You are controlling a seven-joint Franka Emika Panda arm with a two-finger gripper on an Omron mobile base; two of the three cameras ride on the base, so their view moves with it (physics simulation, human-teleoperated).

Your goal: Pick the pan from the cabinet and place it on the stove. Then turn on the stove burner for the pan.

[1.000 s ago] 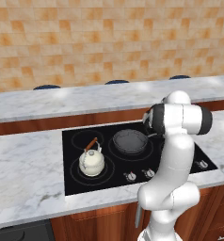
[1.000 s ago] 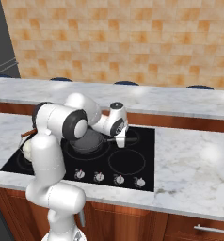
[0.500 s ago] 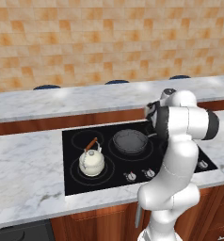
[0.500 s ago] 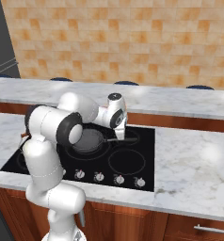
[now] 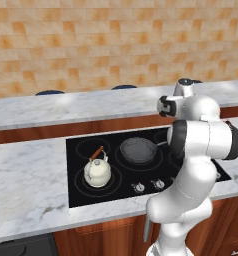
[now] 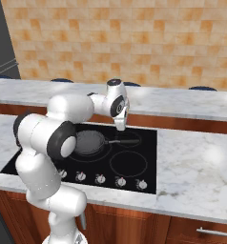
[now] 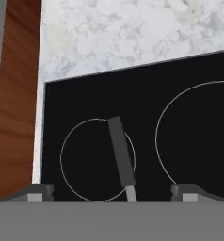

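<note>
The two-finger gripper (image 7: 114, 190) hangs over the back of the flat black glass cooktop (image 6: 134, 164), its jaws spread wide with nothing between them. Directly below them, in the hand view, the straight dark handle (image 7: 121, 151) of the pan lies loose across a thin grey burner ring. Just beyond that handle sits the round shallow dark grey frying pan (image 5: 138, 149) itself, resting flat on the middle burner; a white kettle with a brown handle (image 5: 97, 170) stands on the neighbouring front ring, apart from the pan. The placing looks finished, so the step in hand is the switch to the burner control. The next move calls for bringing the jaws down and forward, to the robot's side of the pan, to the row of small silver knobs (image 6: 100, 178) along the front edge, and picking the one that serves the pan's ring. Farther off lie the white marble worktop (image 7: 132, 33) and the tiled wall.
</note>
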